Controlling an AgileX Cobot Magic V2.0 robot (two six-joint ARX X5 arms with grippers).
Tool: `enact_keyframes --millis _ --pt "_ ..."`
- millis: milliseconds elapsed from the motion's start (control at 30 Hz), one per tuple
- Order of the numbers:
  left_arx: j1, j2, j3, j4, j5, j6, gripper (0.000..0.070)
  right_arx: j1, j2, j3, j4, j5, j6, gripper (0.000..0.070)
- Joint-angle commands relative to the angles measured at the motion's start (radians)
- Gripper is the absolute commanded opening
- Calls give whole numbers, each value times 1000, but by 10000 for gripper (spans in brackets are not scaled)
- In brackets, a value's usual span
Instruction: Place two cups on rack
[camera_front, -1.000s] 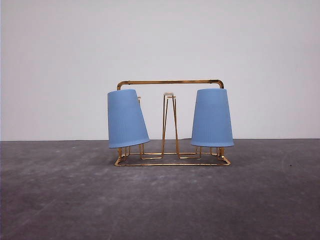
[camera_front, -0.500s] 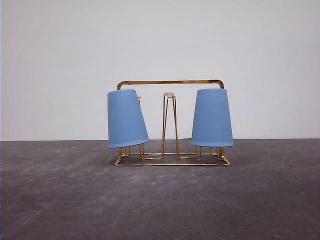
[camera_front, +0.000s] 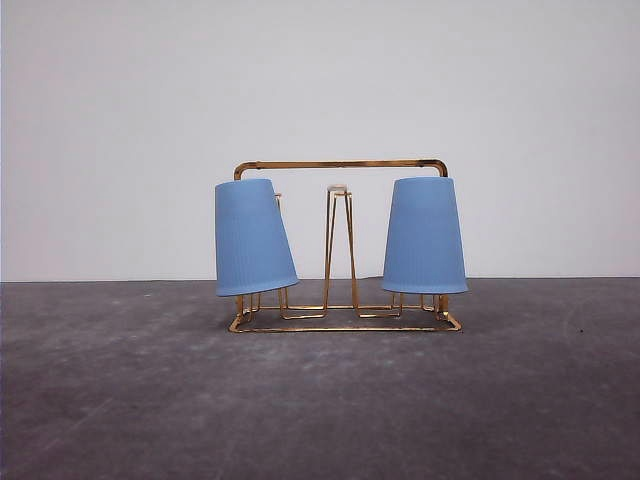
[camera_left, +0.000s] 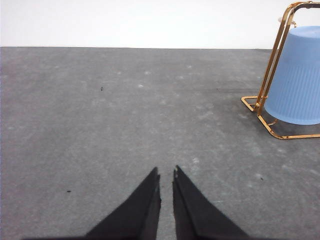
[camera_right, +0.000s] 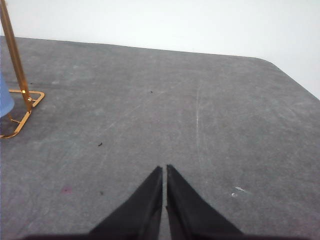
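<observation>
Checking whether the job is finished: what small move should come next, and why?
Probably none: hold both arms back. Both cups sit upside down on the rack, and the left gripper and right gripper are shut, empty, away from it.

The rack (camera_front: 340, 165) looks like thin metal wire with a glossy gold finish that catches highlights along its top bar. The two cups (camera_front: 254, 238) (camera_front: 425, 236) are light blue and matt, apparently plastic, with fine vertical ribbing. The table (camera_front: 320, 400) has a dull, dark grey surface, mottled and scuffed with pale marks. The left claw (camera_left: 166, 176) and right claw (camera_right: 164, 170) have matt black fingers.
</observation>
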Motion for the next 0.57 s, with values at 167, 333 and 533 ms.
enact_keyframes --millis 167,333,533 --pt "0 -1 -14 -7 1 -7 26 2 -1 -2 10 3 -3 11" --pt "0 -1 -14 -7 1 -7 26 2 -1 -2 10 3 -3 11" --pt "0 -1 -14 -7 1 -7 26 2 -1 -2 10 3 -3 11"
